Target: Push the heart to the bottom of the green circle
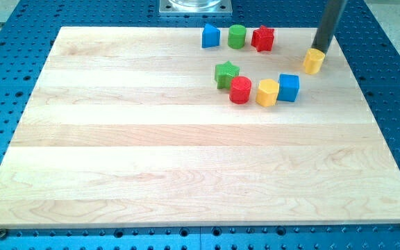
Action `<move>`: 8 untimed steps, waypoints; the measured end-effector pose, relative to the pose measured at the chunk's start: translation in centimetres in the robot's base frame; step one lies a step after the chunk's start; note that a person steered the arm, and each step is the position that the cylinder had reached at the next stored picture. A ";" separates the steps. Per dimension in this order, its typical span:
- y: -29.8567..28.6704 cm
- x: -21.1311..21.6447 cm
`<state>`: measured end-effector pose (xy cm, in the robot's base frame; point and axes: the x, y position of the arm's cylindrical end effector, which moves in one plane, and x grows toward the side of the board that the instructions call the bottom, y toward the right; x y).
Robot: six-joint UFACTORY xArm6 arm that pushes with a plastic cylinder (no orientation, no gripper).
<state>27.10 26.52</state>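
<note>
The yellow heart (313, 61) lies near the board's right edge, toward the view's top. The green circle (237, 36) stands at the view's top, well to the left of the heart, between a blue block (210, 35) and a red star (262, 38). My tip (321, 51) is at the heart's upper right side, touching it or very close to it. The rod rises from there out of the view's top.
A cluster lies below the green circle: a green star (226, 73), a red circle (240, 90), a yellow hexagon (267, 92) and a blue cube (289, 87). The wooden board (186, 167) rests on a blue perforated table.
</note>
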 end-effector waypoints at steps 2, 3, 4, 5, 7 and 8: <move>-4.7 3.6; -5.6 5.4; -4.7 5.7; -13.4 5.9; -15.6 8.3; -19.4 11.7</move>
<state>38.80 7.12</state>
